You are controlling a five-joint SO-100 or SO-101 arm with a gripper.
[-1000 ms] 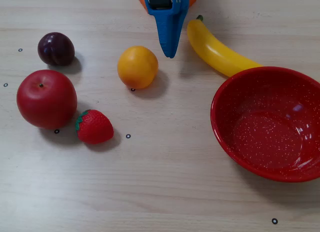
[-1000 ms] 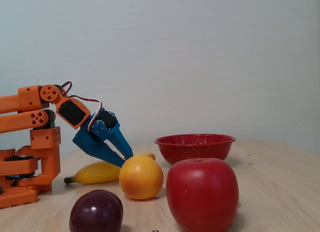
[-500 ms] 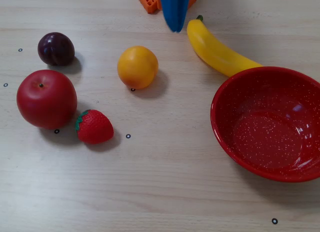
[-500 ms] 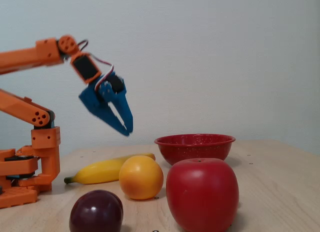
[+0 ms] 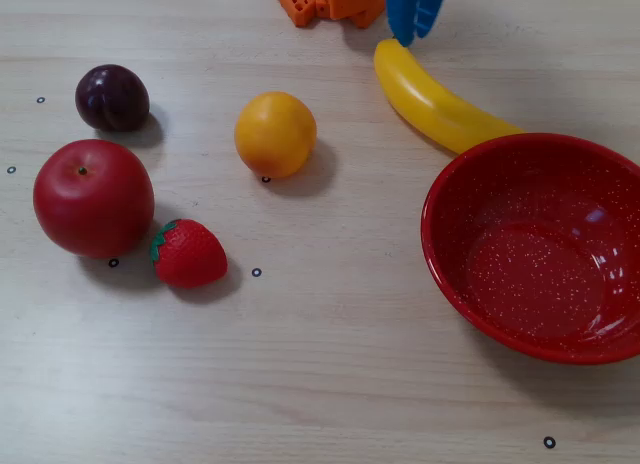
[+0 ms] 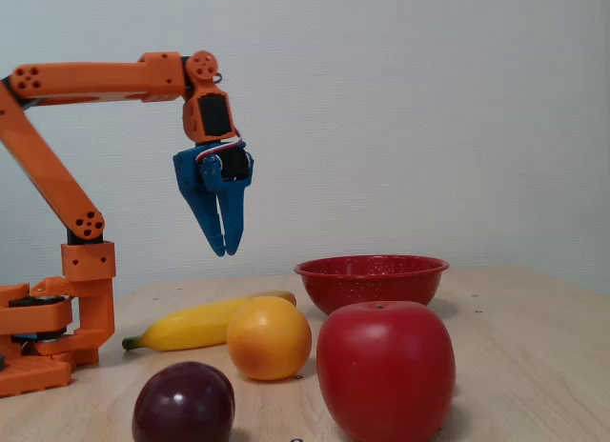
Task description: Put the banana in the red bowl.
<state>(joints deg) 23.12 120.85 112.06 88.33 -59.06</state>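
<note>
Fixed view: banana untouched on table, red bowl empty; fingers seemingly closed, empty, raised above.

Open air lay under the gripper, which hung well above the banana. The banana's far end touched the red bowl, crowding that side. The orange sat apart to its left in the top-down fixed view, leaving bare table between.
</note>
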